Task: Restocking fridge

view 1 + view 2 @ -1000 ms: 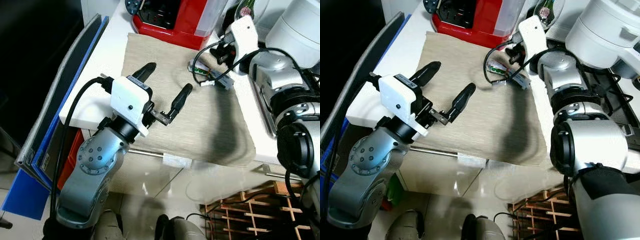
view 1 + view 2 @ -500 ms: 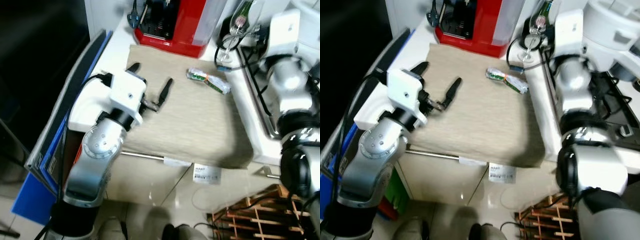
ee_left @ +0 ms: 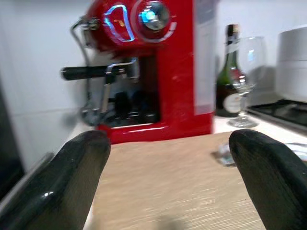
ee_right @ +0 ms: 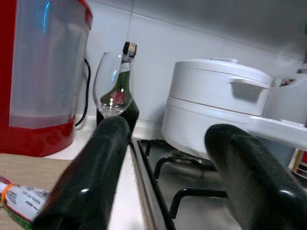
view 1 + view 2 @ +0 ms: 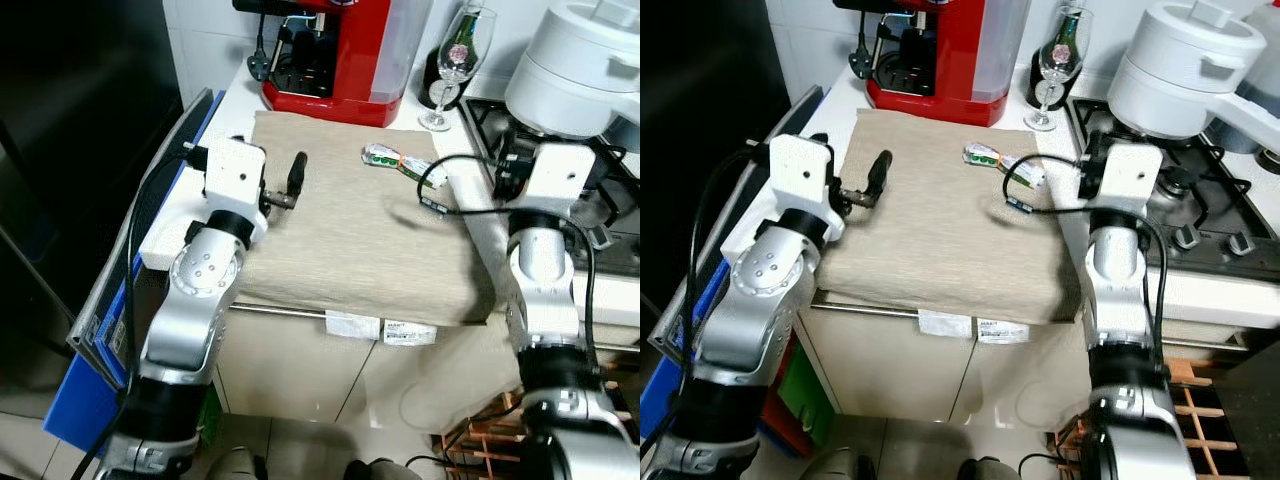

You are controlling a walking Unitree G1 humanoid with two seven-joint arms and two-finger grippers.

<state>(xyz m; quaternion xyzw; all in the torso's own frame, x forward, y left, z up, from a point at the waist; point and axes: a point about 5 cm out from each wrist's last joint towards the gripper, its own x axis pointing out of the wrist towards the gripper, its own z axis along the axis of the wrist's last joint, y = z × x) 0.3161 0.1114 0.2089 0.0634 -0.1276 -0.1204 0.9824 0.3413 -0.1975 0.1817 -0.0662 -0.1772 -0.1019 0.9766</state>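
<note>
A green and white packet (image 5: pixel 400 162) with an orange band lies at the far right of the beige cloth (image 5: pixel 350 240) on the counter. My left gripper (image 5: pixel 283 180) hovers over the cloth's far left part, open, with nothing between its fingers (image 3: pixel 81 177); it faces the red coffee machine (image 3: pixel 158 62). My right gripper (image 4: pixel 168 167) is open and holds nothing. It sits at the counter's right edge beside the stove, right of the packet (image 4: pixel 19 201). The dark fridge can be seen at the left.
A wine glass (image 5: pixel 457 55) and a dark bottle (image 5: pixel 435 85) stand behind the packet. A white pot (image 5: pixel 585 65) sits on the gas stove (image 5: pixel 615 215) at right. Flat blue boards (image 5: pixel 95 390) lean left of the counter, and a wooden rack (image 5: pixel 480 450) is on the floor.
The camera has pulled back and up. My right gripper has drawn away from the packet to the stove edge. My left gripper has shifted toward the cloth's far left corner.
</note>
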